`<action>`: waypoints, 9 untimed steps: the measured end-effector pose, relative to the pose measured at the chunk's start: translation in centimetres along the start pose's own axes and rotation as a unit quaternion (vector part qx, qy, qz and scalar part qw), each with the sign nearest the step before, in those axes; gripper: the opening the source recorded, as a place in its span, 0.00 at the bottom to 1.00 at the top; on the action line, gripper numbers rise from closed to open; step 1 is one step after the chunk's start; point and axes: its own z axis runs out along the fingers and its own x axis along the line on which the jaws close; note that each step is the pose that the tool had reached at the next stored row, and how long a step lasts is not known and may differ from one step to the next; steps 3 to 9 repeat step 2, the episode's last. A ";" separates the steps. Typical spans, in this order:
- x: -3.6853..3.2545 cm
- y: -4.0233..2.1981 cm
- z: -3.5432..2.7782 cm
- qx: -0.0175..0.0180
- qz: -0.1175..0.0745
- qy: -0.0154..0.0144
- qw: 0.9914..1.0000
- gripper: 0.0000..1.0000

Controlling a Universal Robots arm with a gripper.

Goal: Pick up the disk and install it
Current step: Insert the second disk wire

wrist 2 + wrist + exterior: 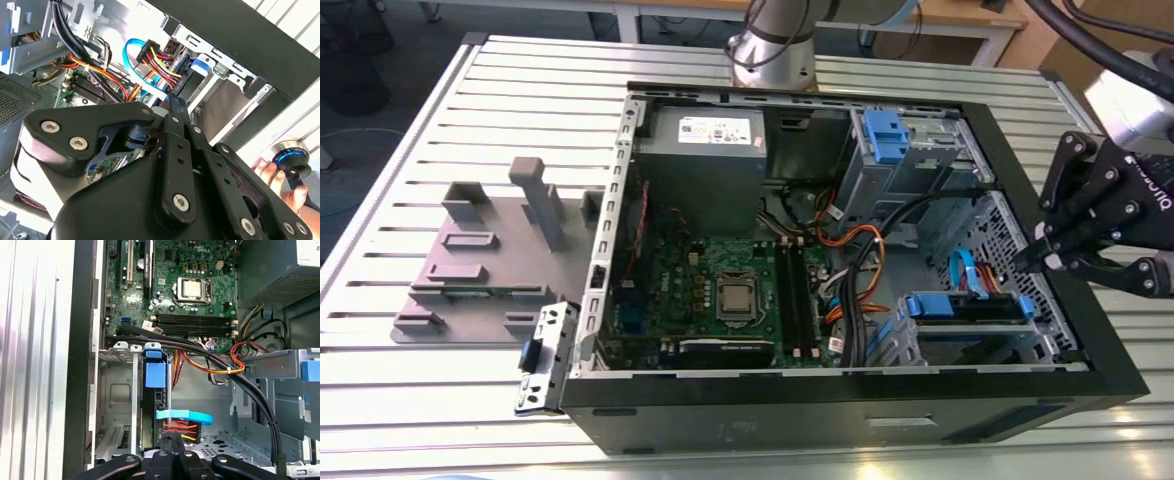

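The disk [965, 306] sits in the lower drive cage of the open computer case [854, 400], its blue rail facing up and red-yellow and blue cables running to it. In the first wrist view the disk [150, 415] stands edge-on in the cage under its blue tab, with the cable plug beside it. In the second wrist view the disk [184, 75] lies just beyond my fingertips. My gripper [1038, 256] hovers at the case's edge on the exterior view's right, above and beside the cage. Its fingers are shut with nothing between them.
A blue latch sits on the upper bay. Loose black and orange cables [867, 250] cross between motherboard and cage. A grey fixture [480, 260] and a small bracket with a blue clip [538, 358] lie at the exterior view's left. A hand [272, 172] holds a blue-ringed knob.
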 end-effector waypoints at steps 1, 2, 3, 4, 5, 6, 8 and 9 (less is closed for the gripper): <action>0.00 0.00 0.00 0.000 0.000 0.000 1.000 0.11; 0.00 0.00 0.00 0.000 0.000 0.000 1.000 0.11; 0.00 0.00 0.00 0.000 0.000 0.000 1.000 0.11; 0.00 0.00 0.00 0.000 0.000 0.000 1.000 0.11; 0.00 0.00 0.00 0.000 0.000 0.000 1.000 0.11; 0.00 0.00 0.00 0.000 0.000 0.000 1.000 0.11; 0.00 0.00 0.00 0.000 0.000 0.000 1.000 0.11; 0.00 0.00 0.00 0.000 0.000 0.000 1.000 0.11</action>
